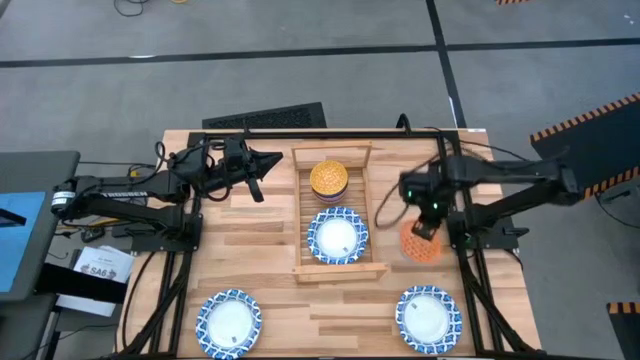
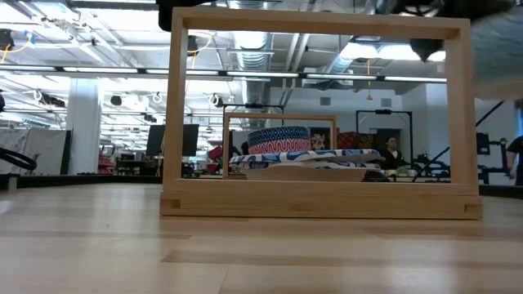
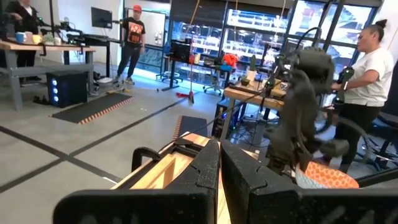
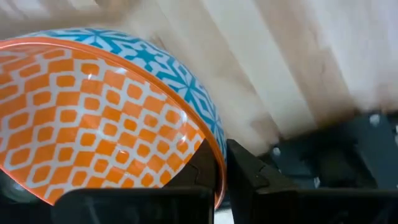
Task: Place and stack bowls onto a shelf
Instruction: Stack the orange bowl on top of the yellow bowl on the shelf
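Note:
The light-wood shelf [image 1: 303,215] lies at the table's middle. On it rest a small deep yellow bowl [image 1: 328,178] at the far end and a wide blue-and-white bowl [image 1: 337,237] at the near end. Two more wide bowls [image 1: 228,322] [image 1: 428,316] sit on the table near its front edge. Right of the shelf, my right gripper [image 1: 428,228] is shut on a small orange bowl [image 1: 422,244]. My left gripper [image 1: 262,166] hovers shut and holding nothing, left of the shelf's far end. My right gripper pinches the orange bowl's rim [image 4: 219,163], one finger [image 4: 202,177] inside the bowl and the other [image 4: 252,177] outside against the blue-patterned wall. The fingers come steeply from above. The bowl hangs tilted at the fingertips, and it appears clear of the table.
The shelf's raised end frames [image 2: 319,24] stand tall at table height. A dark mat [image 1: 265,118] lies off the table's far edge. People stand in the room beyond the table. Bare planks lie between the two front bowls and left of the shelf.

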`<state>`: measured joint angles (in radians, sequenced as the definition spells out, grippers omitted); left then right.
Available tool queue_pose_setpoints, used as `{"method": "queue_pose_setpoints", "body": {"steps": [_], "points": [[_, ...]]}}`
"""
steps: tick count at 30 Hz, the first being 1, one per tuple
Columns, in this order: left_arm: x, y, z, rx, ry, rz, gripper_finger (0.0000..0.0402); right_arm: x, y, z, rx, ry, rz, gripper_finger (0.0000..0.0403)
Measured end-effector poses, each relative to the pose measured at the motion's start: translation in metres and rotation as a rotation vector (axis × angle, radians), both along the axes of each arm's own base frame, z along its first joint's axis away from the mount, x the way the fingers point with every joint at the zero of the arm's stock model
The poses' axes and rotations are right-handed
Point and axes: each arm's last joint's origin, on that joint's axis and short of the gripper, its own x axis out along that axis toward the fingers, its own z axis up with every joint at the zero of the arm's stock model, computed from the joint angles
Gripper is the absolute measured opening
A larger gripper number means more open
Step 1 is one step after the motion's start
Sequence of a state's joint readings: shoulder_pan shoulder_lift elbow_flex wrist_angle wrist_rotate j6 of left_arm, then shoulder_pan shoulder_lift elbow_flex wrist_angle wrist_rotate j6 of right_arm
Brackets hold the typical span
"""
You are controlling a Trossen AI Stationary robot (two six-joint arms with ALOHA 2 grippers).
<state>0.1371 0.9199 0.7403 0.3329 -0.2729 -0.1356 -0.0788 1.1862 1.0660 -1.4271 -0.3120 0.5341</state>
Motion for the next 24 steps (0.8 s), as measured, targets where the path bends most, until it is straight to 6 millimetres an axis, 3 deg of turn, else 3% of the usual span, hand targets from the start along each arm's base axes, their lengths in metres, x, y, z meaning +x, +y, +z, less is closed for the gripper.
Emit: {"method": "queue_pose_setpoints", "body": {"steps": [4,7,14,24], "points": [[0.0,0.0,0.0,0.001,0.001,0.0,0.0,0.009,-0.019,0.021,-0.022,-0.136,-0.064,0.0037],[0.0,0.0,0.001,0.002,-0.006,0.0,0.0,0.02,-0.034,0.024,-0.047,-0.248,-0.132,0.0037],[-0.001,0.0,0.003,0.008,-0.036,-0.007,0.0,0.066,-0.067,0.018,-0.01,-0.498,-0.295,0.0042],[-0.001,0.0,0.004,0.008,-0.041,-0.004,0.0,0.131,-0.095,0.029,-0.035,-0.511,-0.305,0.0039]]}}
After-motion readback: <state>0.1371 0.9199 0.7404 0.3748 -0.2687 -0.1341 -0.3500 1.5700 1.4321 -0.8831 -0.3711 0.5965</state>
